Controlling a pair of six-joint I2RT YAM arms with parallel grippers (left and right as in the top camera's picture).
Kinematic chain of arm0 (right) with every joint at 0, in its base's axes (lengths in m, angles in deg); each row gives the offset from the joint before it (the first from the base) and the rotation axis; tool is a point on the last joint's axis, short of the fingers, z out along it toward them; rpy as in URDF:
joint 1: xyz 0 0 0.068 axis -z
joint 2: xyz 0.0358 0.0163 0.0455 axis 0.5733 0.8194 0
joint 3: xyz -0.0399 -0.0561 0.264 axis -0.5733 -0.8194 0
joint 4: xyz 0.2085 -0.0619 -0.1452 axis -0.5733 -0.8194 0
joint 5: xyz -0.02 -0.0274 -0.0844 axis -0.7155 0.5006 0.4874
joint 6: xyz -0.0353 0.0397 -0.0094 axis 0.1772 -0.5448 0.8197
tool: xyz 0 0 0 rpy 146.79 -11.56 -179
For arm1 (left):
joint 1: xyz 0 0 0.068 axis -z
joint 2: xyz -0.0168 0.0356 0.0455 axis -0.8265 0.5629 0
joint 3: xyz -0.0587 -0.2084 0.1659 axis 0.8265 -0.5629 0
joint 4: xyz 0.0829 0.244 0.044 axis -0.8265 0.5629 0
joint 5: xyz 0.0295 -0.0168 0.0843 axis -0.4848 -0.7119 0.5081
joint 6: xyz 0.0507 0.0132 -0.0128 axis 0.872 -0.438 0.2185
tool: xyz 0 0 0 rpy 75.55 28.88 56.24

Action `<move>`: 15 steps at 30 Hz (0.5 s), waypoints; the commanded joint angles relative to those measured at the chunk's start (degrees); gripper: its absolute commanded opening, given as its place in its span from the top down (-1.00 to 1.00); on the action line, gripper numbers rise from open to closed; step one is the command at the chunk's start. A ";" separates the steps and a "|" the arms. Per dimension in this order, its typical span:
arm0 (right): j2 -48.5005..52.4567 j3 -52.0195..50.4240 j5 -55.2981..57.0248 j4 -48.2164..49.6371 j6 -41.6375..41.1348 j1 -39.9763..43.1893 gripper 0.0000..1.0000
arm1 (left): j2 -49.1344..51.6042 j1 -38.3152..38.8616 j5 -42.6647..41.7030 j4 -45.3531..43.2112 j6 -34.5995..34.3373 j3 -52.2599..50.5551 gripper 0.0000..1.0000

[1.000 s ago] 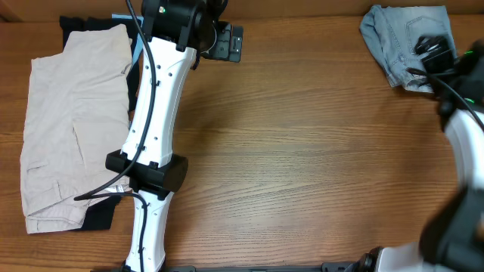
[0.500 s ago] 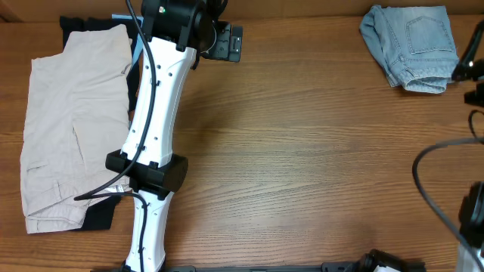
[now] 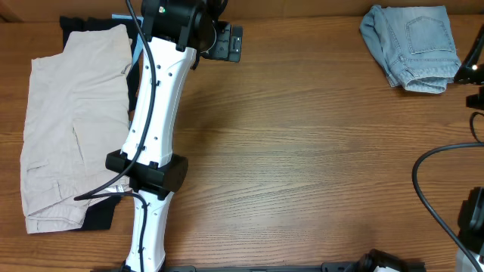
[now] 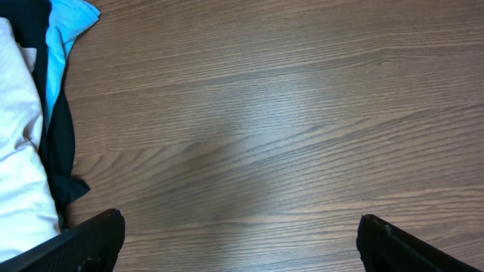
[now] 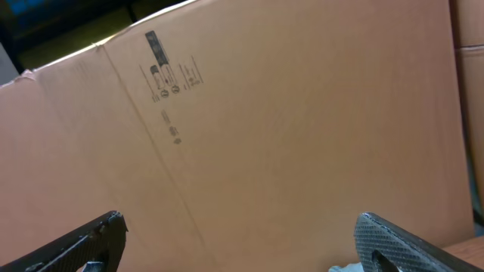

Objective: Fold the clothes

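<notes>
The light-wash denim shorts point(image 3: 412, 47) lie folded at the table's far right, back pocket up, with no gripper on them. The beige cargo shorts point(image 3: 72, 125) lie spread at the far left over a black garment point(image 3: 98, 215), with a bright-blue garment point(image 3: 136, 47) at their top edge. In the left wrist view the beige cloth point(image 4: 19, 151), the black garment point(image 4: 57, 143) and the blue garment point(image 4: 64, 30) show at the left. My left gripper point(image 3: 231, 43) point(image 4: 240, 242) is open and empty above bare wood. My right gripper point(image 5: 240, 242) is open and empty, facing a cardboard box.
The left arm point(image 3: 155, 136) stretches from the front edge to the back of the table. The right arm point(image 3: 473, 75) shows only at the right edge, with its cable point(image 3: 431, 189) looping over the table. A cardboard box wall point(image 5: 265, 128) fills the right wrist view.
My right gripper has left the denim shorts and pulled away to the right edge. The shorts stay folded on the table. The left arm has not moved.
</notes>
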 commanded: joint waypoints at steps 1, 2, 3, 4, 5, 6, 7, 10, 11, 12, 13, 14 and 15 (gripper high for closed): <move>-1.31 -2.29 5.62 0.31 5.38 -4.59 -1.00 | 0.22 -0.04 0.92 -0.07 1.16 0.24 -1.00; -2.05 -3.56 7.93 0.28 7.85 -6.54 -1.00 | 0.22 -0.04 0.92 -0.07 1.16 0.24 -1.00; -2.93 -5.14 9.86 0.31 9.97 -8.46 -1.00 | 0.22 -0.04 0.92 -0.07 1.16 0.24 -0.99; -3.78 -6.64 11.02 0.33 11.28 -9.84 -1.00 | 0.22 -0.04 0.92 -0.07 1.16 0.24 -1.00; -5.01 -8.92 11.96 0.39 12.24 -11.34 -1.00 | 0.22 -0.04 0.92 -0.07 1.16 0.24 -1.00; -6.73 -12.52 12.28 1.42 12.33 -12.83 -1.00 | 0.22 -0.04 0.92 -0.07 1.18 0.24 -1.00; -8.04 -15.58 12.22 2.82 12.11 -13.60 -1.00 | 0.22 -0.04 0.92 -0.07 1.16 0.24 -1.00; -12.26 -25.97 8.76 9.11 11.89 -14.99 -1.00 | 0.22 -0.04 0.92 -0.07 1.16 0.24 -0.99; -14.10 -30.16 7.19 12.02 11.91 -15.34 -1.00 | 0.22 -0.04 0.92 -0.07 1.18 0.24 -1.00; -16.04 -34.32 5.95 14.97 11.91 -15.63 -1.00 | 0.22 -0.04 0.92 -0.07 1.16 0.24 -1.00; -18.08 -38.49 5.01 18.03 11.93 -15.89 -1.00 | 0.22 -0.04 0.92 -0.07 1.16 0.24 -1.00; -19.91 -42.16 4.74 20.76 11.93 -16.20 -1.00 | 0.22 -0.04 0.92 -0.07 1.16 0.24 -1.00; -22.05 -46.16 4.81 23.65 11.96 -16.74 -1.00 | 0.22 -0.04 0.92 -0.07 1.16 0.24 -1.00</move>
